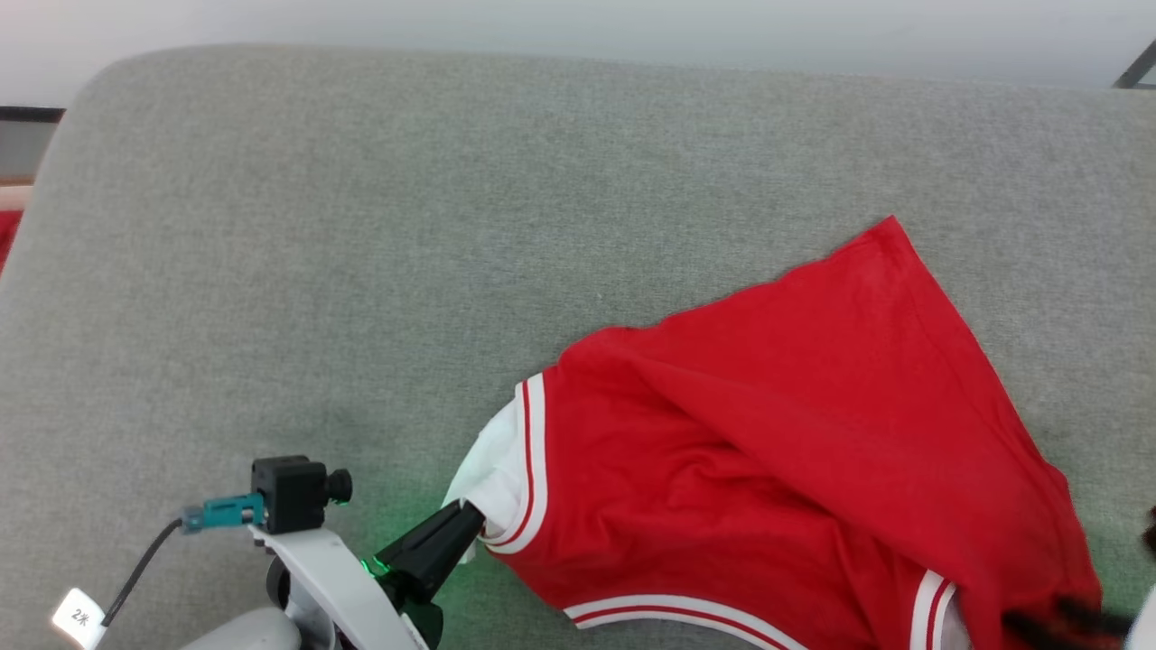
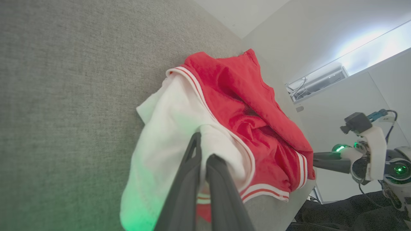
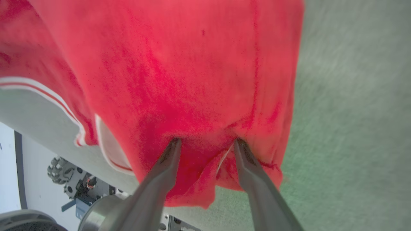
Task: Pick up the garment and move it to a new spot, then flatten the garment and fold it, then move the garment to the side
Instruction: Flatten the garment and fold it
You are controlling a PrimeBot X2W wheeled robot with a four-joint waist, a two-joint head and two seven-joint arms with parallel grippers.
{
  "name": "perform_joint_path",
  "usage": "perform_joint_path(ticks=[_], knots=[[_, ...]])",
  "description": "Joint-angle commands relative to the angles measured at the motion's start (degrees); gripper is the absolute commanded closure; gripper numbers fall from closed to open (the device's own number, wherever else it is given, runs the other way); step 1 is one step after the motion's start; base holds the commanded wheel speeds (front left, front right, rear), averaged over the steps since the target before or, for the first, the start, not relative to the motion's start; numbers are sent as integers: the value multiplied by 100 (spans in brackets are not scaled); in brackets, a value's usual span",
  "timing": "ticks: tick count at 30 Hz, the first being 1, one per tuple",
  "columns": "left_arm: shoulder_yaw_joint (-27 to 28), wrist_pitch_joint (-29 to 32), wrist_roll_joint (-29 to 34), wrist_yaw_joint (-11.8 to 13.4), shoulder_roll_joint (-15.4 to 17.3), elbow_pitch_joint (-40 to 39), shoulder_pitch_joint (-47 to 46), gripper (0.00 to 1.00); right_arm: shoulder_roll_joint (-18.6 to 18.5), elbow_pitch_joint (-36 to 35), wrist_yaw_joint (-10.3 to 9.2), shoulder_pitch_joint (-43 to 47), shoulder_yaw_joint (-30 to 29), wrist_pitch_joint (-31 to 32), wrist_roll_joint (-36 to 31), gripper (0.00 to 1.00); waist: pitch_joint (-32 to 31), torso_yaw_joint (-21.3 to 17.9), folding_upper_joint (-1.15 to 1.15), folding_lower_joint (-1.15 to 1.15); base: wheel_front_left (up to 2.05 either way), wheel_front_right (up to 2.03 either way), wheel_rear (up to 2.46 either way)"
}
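The two fingers (image 2: 186, 179) of the left gripper (image 2: 203, 146) are pressed close together, and between them they pinch a white panel (image 2: 167, 128) of the garment (image 1: 813, 406), at the edge nearest to the robot. In the head view this same left gripper (image 1: 470, 522) meets the cloth just beside a white-and-red striped trim (image 1: 535, 451). The fingers (image 3: 160, 173) of the right gripper (image 3: 207, 142) stand well apart. Their tips touch the red cloth and loose cloth sags between them, but the pads do not clamp it, so I judge this side to be released or nearly released. The garment lies on a grey upholstered surface (image 1: 361, 226), in the near right part of it in the head view, with its lower edge close to the front border of the surface and one red corner pointing away from the robot. It is not flat: a thick fold runs across the middle, the left side is bunched around the white panel, and the right side is heaped. From this I judge that the first part, to carry the garment to a new spot, is probably done or is ending now. The flattening is hardly begun, and the folding and the moving to the side are not yet done, so most of the task remains
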Motion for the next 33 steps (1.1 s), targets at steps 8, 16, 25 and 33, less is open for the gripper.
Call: perform_joint_path(ticks=[8, 16, 25, 33], knots=[[1, 8, 169, 13, -147, -38, -39, 100, 5, -1033, -4, -698, -1113, 500, 913, 0, 99, 233, 0, 0, 0, 0, 0], [-60, 18, 313, 13, -380, -31, -247, 100, -336, -306, -4, -2572, -572, 10, -52, 0, 391, 537, 0, 0, 0, 0, 0], [-196, 43, 419, 13, -649, -4, -585, 100, -606, 1624, -4, -4105, 967, -875, -1020, 0, 820, 907, 0, 0, 0, 0, 0], [-312, 31, 432, 13, -774, 72, -784, 100, -764, 2683, -4, -4416, 1848, -954, -858, 0, 992, 1074, 0, 0, 0, 0, 0]])
